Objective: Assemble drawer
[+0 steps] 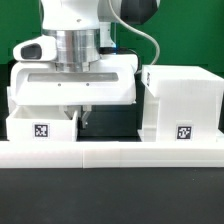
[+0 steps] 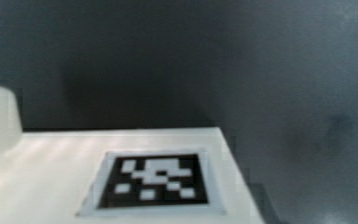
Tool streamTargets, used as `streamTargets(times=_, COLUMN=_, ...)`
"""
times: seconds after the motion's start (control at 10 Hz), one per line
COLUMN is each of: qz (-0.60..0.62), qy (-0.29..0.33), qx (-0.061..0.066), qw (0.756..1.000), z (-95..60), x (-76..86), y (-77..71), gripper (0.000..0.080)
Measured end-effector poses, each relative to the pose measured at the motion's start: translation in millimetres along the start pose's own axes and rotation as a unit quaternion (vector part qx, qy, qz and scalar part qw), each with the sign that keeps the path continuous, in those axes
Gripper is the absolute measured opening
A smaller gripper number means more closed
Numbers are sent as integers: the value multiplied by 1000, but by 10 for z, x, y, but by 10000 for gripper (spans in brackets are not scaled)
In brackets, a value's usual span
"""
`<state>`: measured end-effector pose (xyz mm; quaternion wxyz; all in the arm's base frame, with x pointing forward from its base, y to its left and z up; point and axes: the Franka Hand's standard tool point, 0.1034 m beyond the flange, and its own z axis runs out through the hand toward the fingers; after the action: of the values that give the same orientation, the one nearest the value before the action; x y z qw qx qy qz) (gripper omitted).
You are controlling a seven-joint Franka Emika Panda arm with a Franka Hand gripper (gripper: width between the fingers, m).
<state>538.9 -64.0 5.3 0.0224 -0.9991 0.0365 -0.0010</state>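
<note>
Plastic, smooth and white, forms the boxy drawer housing on the exterior view's right and the smaller rectangular tray on its left, both with black-and-white square tags. The gripper hangs at the tray's inner end; whether it is clenched or released cannot be told.

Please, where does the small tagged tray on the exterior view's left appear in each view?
Exterior view: the tray sits low on that view's left, behind the rail.
Wrist view: a white tagged surface shows close up; whether it is this tray, I cannot tell.
Shared landmark: a black-and-white square tag on white plastic.
</note>
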Motion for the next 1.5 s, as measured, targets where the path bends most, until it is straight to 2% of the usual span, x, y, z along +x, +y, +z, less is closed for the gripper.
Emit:
streamTargets(times=0.3, qz=0, qy=0, qx=0, qw=1000, z=0, x=0, y=0, gripper=41)
streamTargets(times=0.5, qz=-67, qy=-6, qx=-1, qw=998, z=-71, x=-61, y=-45, gripper=41)
streamTargets(times=0.6, qz=-126, qy=-20, qx=7, qw=992, z=-109, x=-143, y=-29, gripper=41)
streamTargets(times=0.8, qz=-170, qy=-43, qx=22, qw=984, z=-128, x=-262, y=114, gripper=41)
streamTargets(times=1.1, qz=-220, qy=-44, qx=23, qw=974, z=-109, x=-274, y=128, gripper=41)
streamTargets(times=1.2, qz=-260, qy=-43, qx=24, qw=964, z=-108, x=-275, y=126, gripper=41)
streamTargets(times=1.3, qz=-315, qy=-24, qx=9, qw=949, z=-127, x=-240, y=89, gripper=41)
streamTargets(times=1.4, qz=-386, qy=-17, qx=0, qw=923, z=-132, x=-291, y=33, gripper=41)
streamTargets(times=1.5, qz=-456, qy=-22, qx=-1, qw=890, z=-122, x=-323, y=19, gripper=41)
